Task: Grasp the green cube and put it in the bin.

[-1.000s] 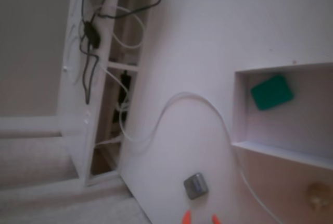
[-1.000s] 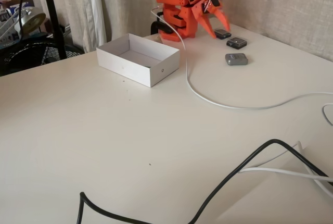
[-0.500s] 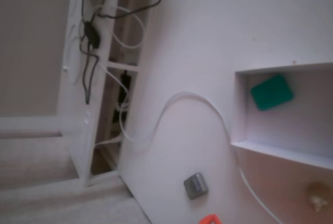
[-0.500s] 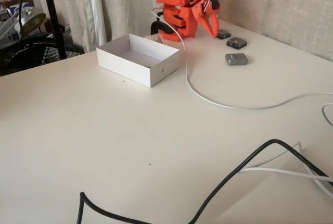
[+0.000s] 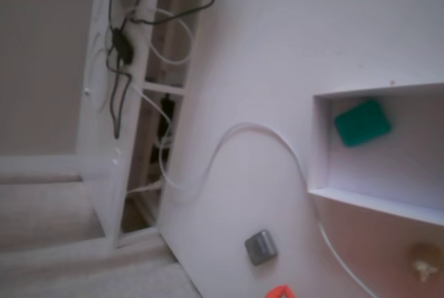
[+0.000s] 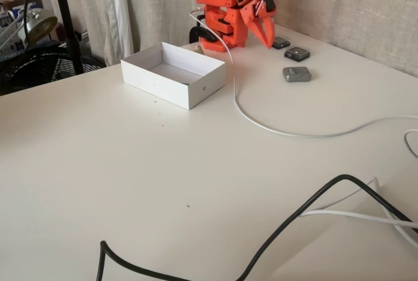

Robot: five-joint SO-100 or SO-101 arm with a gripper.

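The green cube (image 5: 361, 123) lies flat inside the bin (image 5: 320, 147), near the bin's far-left corner in a fixed view, just beside the walls there but whether it touches them cannot be told. In the other fixed view the bin (image 6: 196, 89) shows as a white open box on the tabletop (image 6: 130, 163), and the cube is hidden behind its near wall.

The orange arm (image 6: 225, 6) is folded up at the far edge of the tabletop, right of the bin. Its gripper (image 6: 264, 31) hangs low over the tabletop with the 2 fingers drawn together, clenched on nothing, their tips pointing down just left of the farthest grey square block (image 6: 280, 42). In a fixed view only an orange tip of the gripper (image 5: 280, 292) peeks in at the bottom edge.

3 grey square blocks sit right of the arm: the farthest one, a middle one (image 6: 297, 53) and a nearest one (image 6: 296, 74), each apart from the others. A white cable (image 6: 274, 129) curves from the arm's base across the tabletop toward the right edge, passing near the bin's right corner. A black cable (image 6: 307, 210) loops over the near part of the tabletop. In a fixed view a white shelf with cables (image 5: 132, 104) stands left of the tabletop.
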